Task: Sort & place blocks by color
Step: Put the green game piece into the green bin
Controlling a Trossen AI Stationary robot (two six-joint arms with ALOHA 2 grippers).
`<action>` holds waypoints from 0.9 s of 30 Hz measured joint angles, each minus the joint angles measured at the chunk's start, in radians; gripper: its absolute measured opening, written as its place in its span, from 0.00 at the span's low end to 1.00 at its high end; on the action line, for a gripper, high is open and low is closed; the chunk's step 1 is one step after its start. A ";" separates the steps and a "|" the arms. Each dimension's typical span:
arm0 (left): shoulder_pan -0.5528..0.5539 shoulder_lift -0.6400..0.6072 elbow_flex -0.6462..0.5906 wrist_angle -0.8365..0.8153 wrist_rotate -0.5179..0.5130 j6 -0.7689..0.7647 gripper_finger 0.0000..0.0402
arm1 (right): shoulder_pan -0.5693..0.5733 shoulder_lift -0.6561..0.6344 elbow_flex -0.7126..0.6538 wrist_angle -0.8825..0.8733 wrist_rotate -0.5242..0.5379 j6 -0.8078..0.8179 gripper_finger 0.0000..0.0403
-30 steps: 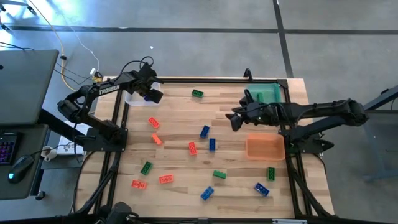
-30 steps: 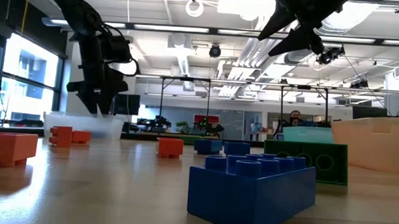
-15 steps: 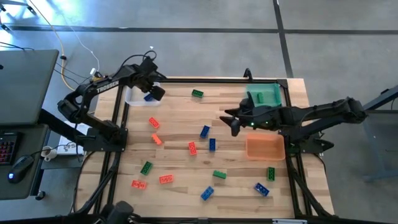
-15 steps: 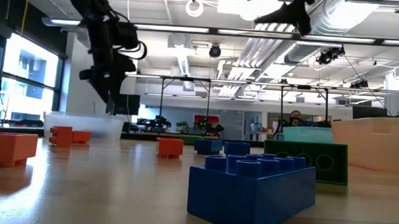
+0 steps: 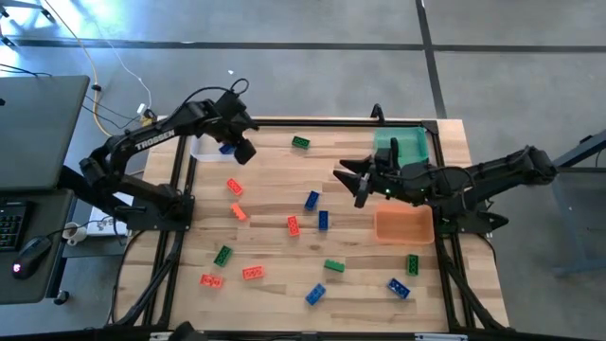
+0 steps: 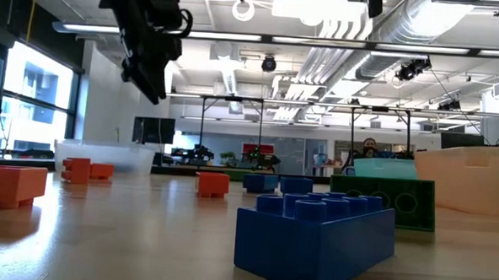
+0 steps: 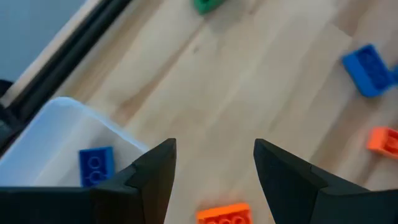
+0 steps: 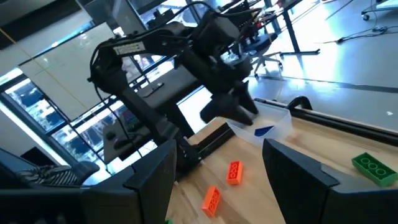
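Clear bin cut off, apparently holding one blue block.

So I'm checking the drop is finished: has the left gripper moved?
Yes. The left gripper has risen and shifted away from the clear bin, toward the table's middle.

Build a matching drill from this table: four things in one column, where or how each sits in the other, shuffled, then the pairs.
Things:
1. clear bin
2. orange bin
3. green bin
4. left tool

Places or states:
A. empty, at the table's right edge, nearer the front than another bin
B. open, holding nothing, raised beside the far-left bin
C. far-left corner, one blue block inside
D. far-right corner, behind the right arm

Pairs: 1-C, 2-A, 3-D, 4-B
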 joint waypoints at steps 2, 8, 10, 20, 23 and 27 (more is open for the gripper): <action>-0.026 -0.019 0.000 -0.025 0.008 0.000 0.51 | 0.010 0.000 0.000 0.000 0.021 0.000 0.56; -0.117 -0.068 0.000 -0.086 0.037 -0.023 0.50 | 0.011 0.000 0.000 -0.001 0.044 0.000 0.56; -0.148 -0.081 0.000 -0.102 0.038 -0.050 0.50 | 0.008 0.000 0.000 -0.001 0.044 -0.011 0.56; -0.340 -0.134 0.000 -0.144 0.038 -0.249 0.51 | 0.008 0.000 0.000 -0.002 -0.059 -0.083 0.56; -0.412 -0.147 0.000 -0.146 0.038 -0.304 0.50 | 0.008 0.000 0.000 -0.022 -0.133 -0.082 0.56; -0.511 -0.152 0.000 -0.146 0.037 -0.354 0.50 | 0.008 0.000 0.000 -0.098 -0.225 -0.046 0.56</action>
